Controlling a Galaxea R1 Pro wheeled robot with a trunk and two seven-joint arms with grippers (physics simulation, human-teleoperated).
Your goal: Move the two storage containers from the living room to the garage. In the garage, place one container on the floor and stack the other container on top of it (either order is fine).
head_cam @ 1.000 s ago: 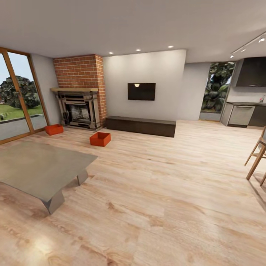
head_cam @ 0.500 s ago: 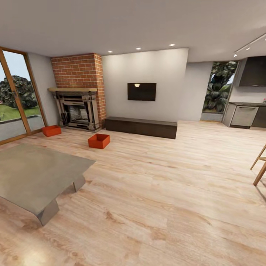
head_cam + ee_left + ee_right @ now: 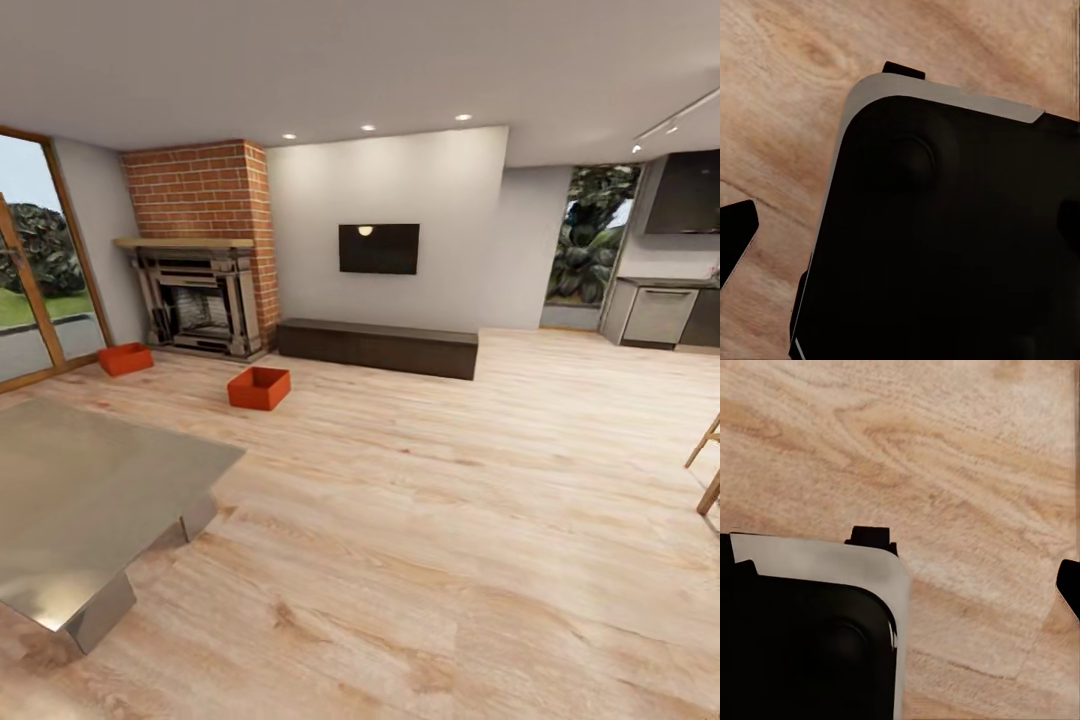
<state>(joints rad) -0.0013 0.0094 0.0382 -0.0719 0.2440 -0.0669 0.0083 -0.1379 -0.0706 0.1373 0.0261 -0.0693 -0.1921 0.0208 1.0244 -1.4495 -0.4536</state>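
Head view: two storage containers (image 3: 259,388) (image 3: 125,359) upright, open-topped, before the fireplace (image 3: 198,300).

I'm in a home's open living room, kitchen off to one side.

I'm looking at a brick fireplace (image 3: 200,260) on the far wall, a wall-mounted TV (image 3: 378,248) to its right over a long dark low cabinet (image 3: 378,347). Wood-framed glass doors (image 3: 35,270) to the fireplace's left show lawn and trees. Light plank floor (image 3: 450,520) runs everywhere, a grey coffee table (image 3: 90,500) nearer me, kitchen counters (image 3: 665,312) far right of the fireplace.
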